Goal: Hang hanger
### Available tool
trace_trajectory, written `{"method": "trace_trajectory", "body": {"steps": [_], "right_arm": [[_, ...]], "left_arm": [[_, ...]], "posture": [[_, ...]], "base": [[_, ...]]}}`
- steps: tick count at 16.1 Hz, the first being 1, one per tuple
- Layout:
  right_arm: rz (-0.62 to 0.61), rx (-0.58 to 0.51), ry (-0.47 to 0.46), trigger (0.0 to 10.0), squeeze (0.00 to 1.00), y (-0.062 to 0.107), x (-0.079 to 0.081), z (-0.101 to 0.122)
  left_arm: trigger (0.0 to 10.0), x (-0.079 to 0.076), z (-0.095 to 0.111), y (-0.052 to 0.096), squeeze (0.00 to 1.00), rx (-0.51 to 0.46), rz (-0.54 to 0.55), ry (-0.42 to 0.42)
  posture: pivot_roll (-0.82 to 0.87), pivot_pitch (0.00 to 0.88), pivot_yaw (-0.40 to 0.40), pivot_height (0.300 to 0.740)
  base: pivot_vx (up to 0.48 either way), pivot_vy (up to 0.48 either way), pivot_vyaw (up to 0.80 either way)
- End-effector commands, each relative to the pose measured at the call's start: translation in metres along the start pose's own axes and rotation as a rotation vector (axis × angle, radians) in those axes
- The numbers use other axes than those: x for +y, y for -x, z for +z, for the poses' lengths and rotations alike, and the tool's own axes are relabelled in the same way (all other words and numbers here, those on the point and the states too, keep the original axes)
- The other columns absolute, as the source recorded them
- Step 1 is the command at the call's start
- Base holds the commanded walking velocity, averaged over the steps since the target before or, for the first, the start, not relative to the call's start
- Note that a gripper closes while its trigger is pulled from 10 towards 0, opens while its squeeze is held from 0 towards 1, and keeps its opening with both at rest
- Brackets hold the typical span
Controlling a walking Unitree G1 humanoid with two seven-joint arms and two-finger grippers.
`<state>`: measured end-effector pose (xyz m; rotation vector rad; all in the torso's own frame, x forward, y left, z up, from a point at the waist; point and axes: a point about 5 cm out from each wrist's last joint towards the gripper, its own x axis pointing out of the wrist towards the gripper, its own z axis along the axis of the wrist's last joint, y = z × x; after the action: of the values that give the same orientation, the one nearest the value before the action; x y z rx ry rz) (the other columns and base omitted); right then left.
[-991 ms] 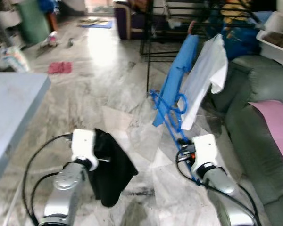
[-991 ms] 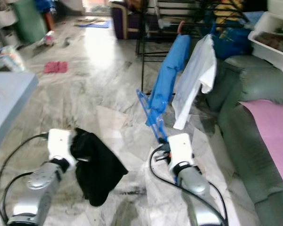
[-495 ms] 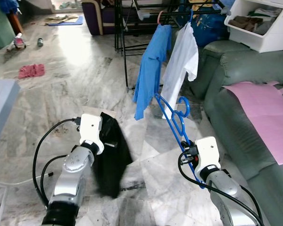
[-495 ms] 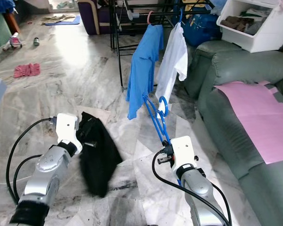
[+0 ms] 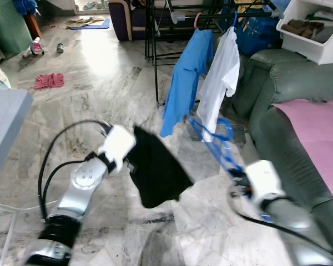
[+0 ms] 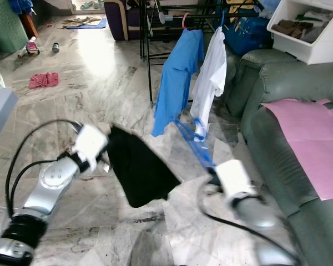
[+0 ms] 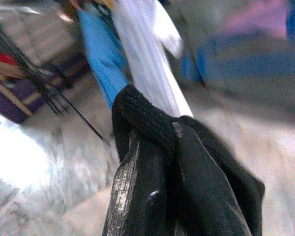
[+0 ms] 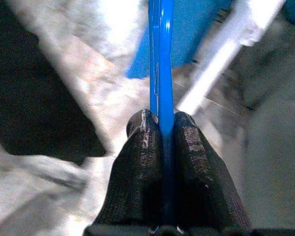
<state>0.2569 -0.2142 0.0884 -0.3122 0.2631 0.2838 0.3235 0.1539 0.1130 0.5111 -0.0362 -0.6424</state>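
Gripping thin blue plastic hanger (image 8: 160, 73), R gripper (image 8: 161, 129) clamped on it, centre-right of frame. L gripper (image 7: 155, 147) pinches limp black knit garment (image 5: 155, 173), centre, over glossy marble floor (image 5: 100, 77).

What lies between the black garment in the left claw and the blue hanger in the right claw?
Bare marble floor, seen in the left eye view, separates the black garment from the blue hanger. Behind that gap hangs a blue shirt.
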Motion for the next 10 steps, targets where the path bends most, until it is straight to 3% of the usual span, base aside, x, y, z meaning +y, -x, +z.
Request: {"method": "trace_trajectory", "body": {"steps": [1,3,4,7,10], "right_arm": [[-0.032,-0.038,-0.024,10.0,0.0,0.002,-0.015,0.006],[-0.032,-0.074,-0.032,10.0,0.0,-0.002,-0.012,0.014],[-0.021,-0.084,-0.048,10.0,0.0,-0.008,-0.001,0.016],[0.039,-0.107,-0.049,10.0,0.0,-0.013,0.022,0.021],[0.06,-0.109,-0.052,10.0,0.0,-0.015,0.029,0.021]], "left_arm": [[10.0,0.003,0.0,0.0,0.0,-0.004,-0.044,-0.073],[10.0,0.005,0.004,-0.003,0.0,-0.024,-0.026,-0.073],[10.0,0.005,0.01,-0.006,0.0,-0.047,-0.011,-0.06],[10.0,-0.002,0.012,-0.011,0.0,-0.077,-0.037,0.012],[10.0,-0.009,0.007,-0.009,0.0,-0.082,-0.068,0.021]], "posture": [[-0.03,0.074,0.01,0.74],[-0.03,0.073,0.012,0.74],[-0.03,0.07,0.01,0.74],[-0.03,0.068,0.005,0.74],[-0.03,0.068,0.002,0.74]], "base": [[0.0,0.0,0.0],[0.0,0.0,0.0],[0.0,0.0,0.0],[0.086,0.0,-0.57],[0.279,0.0,-0.64]]}}
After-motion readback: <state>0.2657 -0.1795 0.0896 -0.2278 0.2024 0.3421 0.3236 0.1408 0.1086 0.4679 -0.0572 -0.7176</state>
